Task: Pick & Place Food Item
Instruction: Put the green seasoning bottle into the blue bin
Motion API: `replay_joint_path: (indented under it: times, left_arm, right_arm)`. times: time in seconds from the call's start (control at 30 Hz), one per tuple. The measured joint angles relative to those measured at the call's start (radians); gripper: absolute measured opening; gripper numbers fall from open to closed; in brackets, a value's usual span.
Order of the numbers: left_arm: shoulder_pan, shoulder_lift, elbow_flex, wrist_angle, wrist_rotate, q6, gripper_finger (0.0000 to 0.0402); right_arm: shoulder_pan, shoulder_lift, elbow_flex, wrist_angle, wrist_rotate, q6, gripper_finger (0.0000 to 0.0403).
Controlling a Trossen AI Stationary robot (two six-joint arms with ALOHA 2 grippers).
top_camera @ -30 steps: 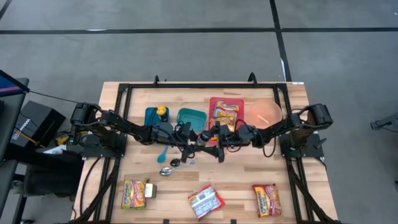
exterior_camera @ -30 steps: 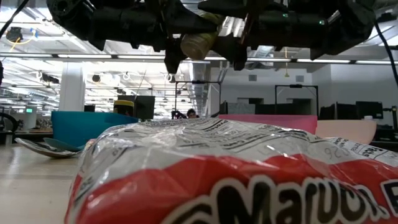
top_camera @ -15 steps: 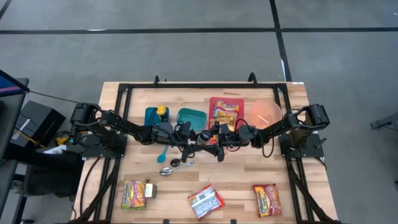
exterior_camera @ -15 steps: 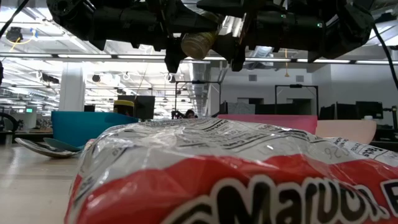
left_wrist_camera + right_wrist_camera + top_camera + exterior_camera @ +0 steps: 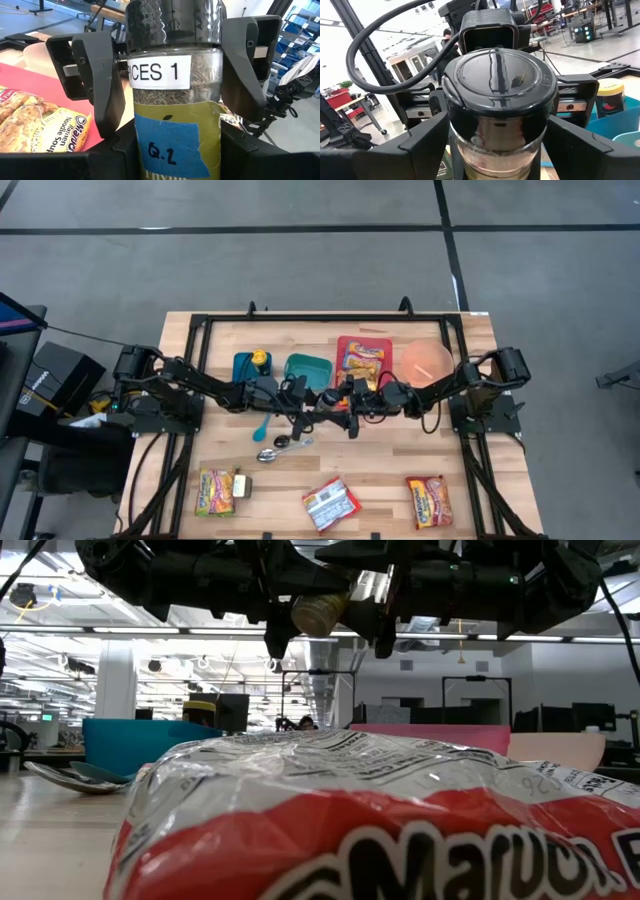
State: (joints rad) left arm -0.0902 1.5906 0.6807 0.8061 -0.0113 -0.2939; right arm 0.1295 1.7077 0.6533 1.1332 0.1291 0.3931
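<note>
Spice jar between both grippers above the table.
We see the left gripper (image 5: 312,409) clamping the spice jar (image 5: 172,90); the right gripper's (image 5: 345,402) fingers stand spread around its lid (image 5: 499,82).

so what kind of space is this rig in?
Looks like an open-plan lab or workshop: a wooden table on bare concrete floor, with desks and monitors under strip lights behind it.

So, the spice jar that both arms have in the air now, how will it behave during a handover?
The spice jar looks rigid, so it should not deform. Its glossy lid and smooth wall may slip if squeezed weakly. The left pincer grips it at its labelled body and the right pincer stands open around its lid end; being round, it would probably roll if dropped.
</note>
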Motion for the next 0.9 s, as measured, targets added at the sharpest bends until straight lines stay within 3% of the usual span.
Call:
replay_joint_path:
  times: [0.67,0.9]
  left_arm:
    - [0.000,0.000,0.000,-0.002,-0.001,0.001,0.0167]
    - [0.000,0.000,0.000,-0.001,-0.001,0.000,0.0167]
  right_arm:
    - [0.005,-0.001,0.000,-0.016,0.030,0.000,0.0181]
    - [0.005,-0.001,0.000,-0.017,0.030,0.000,0.0186]
